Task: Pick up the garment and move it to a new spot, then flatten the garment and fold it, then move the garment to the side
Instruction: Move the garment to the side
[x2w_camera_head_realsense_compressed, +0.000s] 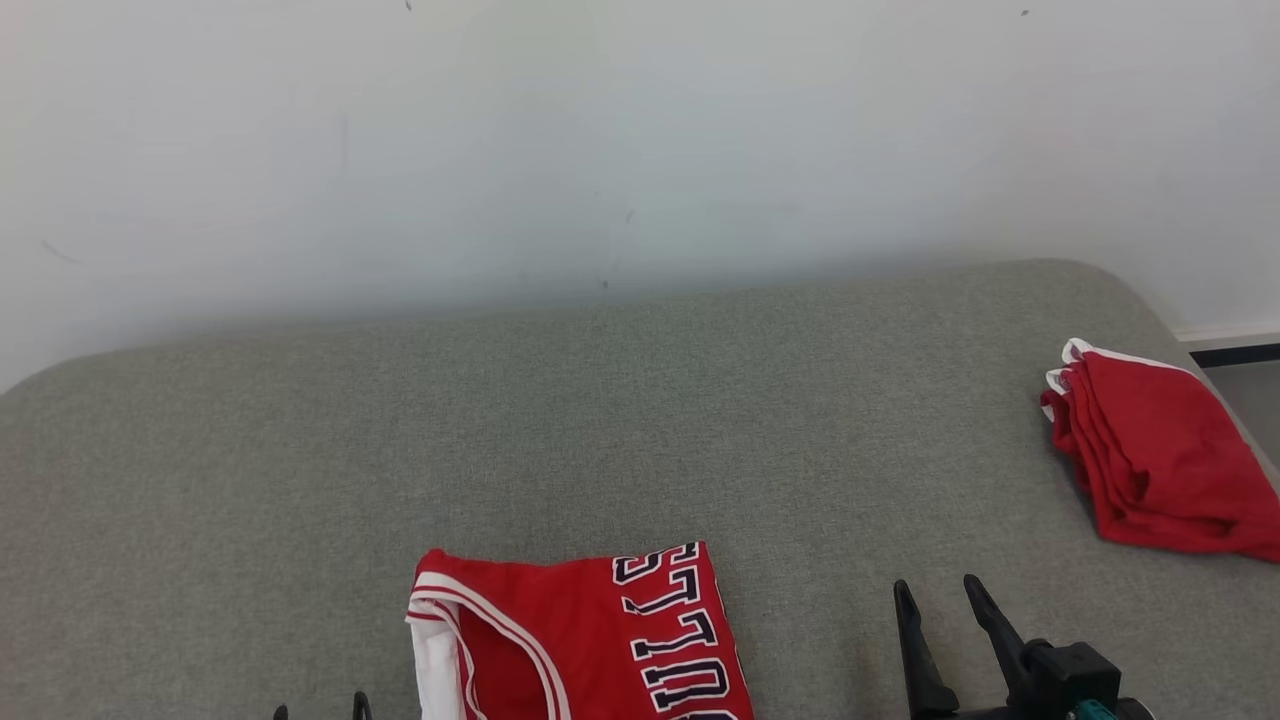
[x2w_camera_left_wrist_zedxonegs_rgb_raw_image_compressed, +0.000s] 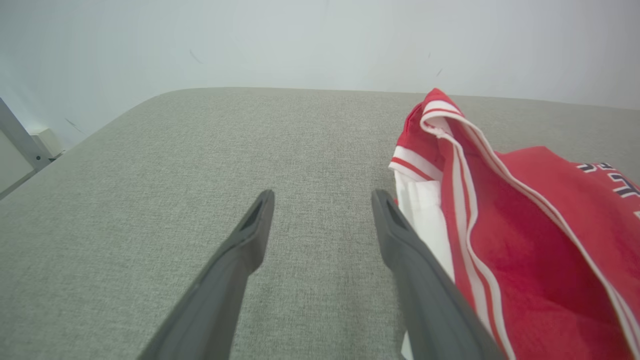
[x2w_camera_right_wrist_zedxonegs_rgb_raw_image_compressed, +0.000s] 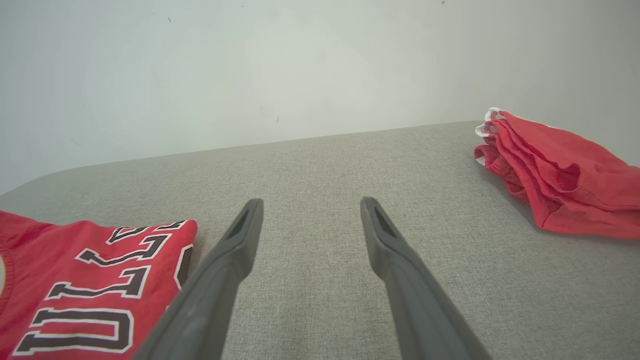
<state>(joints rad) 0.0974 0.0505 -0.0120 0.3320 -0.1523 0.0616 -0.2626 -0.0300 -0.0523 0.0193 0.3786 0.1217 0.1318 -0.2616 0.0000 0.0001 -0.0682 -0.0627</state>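
Folded red white-trimmed jersey (x2w_camera_head_realsense_compressed: 560, 620) lies on grey woven cushion (x2w_camera_head_realsense_compressed: 600, 420), block lettering (x2w_camera_head_realsense_compressed: 678, 640) running toward the wall (x2w_camera_head_realsense_compressed: 640, 150); left gripper (x2w_camera_left_wrist_zedxonegs_rgb_raw_image_compressed: 321, 196) and right gripper (x2w_camera_head_realsense_compressed: 937, 588) flank it, splayed, empty.

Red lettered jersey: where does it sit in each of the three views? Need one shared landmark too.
Head view: jersey at bottom centre, cut off by the bottom edge.
Left wrist view: jersey on the right side, to the right of the left gripper.
Right wrist view: jersey at lower left, lettering facing up.
Shared landmark: grey padded surface meeting the white wall.
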